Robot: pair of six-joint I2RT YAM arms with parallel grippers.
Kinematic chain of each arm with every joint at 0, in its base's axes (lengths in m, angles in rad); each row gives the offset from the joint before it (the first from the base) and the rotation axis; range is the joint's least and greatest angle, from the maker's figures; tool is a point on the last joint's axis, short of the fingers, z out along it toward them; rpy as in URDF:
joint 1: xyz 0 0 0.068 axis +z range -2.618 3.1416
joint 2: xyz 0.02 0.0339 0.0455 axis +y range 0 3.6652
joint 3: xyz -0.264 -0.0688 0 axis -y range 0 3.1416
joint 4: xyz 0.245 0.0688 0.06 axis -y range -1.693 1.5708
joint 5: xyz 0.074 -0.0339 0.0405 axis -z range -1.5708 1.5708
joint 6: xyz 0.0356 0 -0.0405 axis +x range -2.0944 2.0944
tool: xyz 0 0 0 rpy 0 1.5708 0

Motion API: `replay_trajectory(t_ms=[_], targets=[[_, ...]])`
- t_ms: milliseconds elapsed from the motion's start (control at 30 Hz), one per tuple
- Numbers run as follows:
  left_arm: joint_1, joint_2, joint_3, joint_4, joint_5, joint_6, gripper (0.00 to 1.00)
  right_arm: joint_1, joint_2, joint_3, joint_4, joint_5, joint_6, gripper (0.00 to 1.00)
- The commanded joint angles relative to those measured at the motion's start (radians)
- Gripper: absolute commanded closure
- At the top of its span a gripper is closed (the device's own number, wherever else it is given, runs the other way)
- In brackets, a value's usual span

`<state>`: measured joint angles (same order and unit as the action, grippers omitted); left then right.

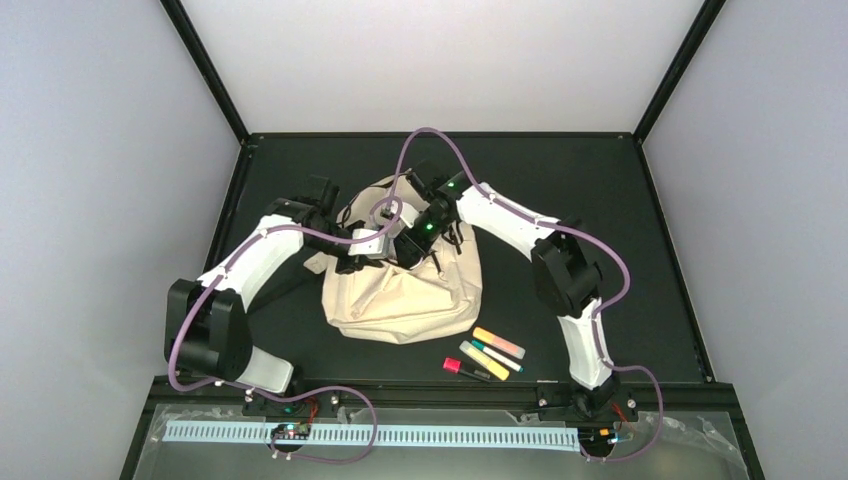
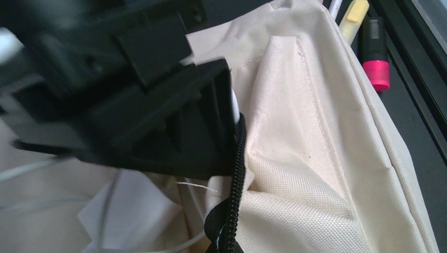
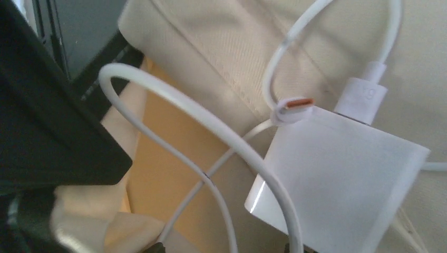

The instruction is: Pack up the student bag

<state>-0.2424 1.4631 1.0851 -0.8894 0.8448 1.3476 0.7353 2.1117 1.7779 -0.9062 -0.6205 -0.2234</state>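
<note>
Markers [image 1: 485,355] lie by the desk's [image 1: 600,180] near edge, beside the bag [image 1: 410,300] at its middle. Left pincer [image 2: 232,132] clamps the bag's zipper edge [image 2: 232,195]; right pincer [image 1: 405,250], jaws apart, hangs over a white charger [image 3: 337,174].

Charger [image 3: 337,174] and cable [image 3: 174,100] in the student bag [image 1: 405,295] mid-table, markers [image 1: 485,355] on the table [image 1: 560,170] at its near right.

Cream-beige student bag [image 1: 405,300] with a black zipper [image 2: 232,200]; white charger brick [image 3: 337,179] and white cable [image 3: 174,100], its plug [image 3: 295,104] orange inside; orange highlighter [image 1: 498,343], yellow highlighter [image 1: 484,360], black marker [image 1: 465,369] with a pink cap; black surface [image 1: 560,180]
</note>
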Motion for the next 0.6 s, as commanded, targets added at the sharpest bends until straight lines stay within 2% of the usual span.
replay_trajectory(t_ms=[0,167,233,367,400,500,567], targets=[[0.002,-0.031,-0.037,0.029,0.007,0.053,0.98,-0.024,-0.140,0.012,0.040,0.063,0.070,0.35],[0.002,-0.037,-0.076,0.053,-0.004,0.068,0.98,-0.066,-0.231,0.059,0.069,0.039,0.122,0.16],[0.002,-0.040,-0.078,0.052,-0.002,0.068,0.98,-0.069,-0.232,0.103,0.010,0.113,0.128,0.14],[0.002,-0.045,-0.077,0.043,-0.001,0.077,0.98,-0.071,-0.208,0.163,-0.090,0.371,0.157,0.12],[0.002,-0.044,-0.076,0.040,0.000,0.076,0.98,-0.072,-0.198,0.165,-0.078,0.372,0.158,0.12],[0.002,-0.042,-0.073,0.046,0.009,0.072,0.99,-0.073,-0.134,0.205,-0.022,0.246,0.171,0.12],[0.002,-0.044,-0.070,0.050,0.015,0.062,0.98,-0.071,-0.072,0.253,0.042,0.198,0.229,0.12]])
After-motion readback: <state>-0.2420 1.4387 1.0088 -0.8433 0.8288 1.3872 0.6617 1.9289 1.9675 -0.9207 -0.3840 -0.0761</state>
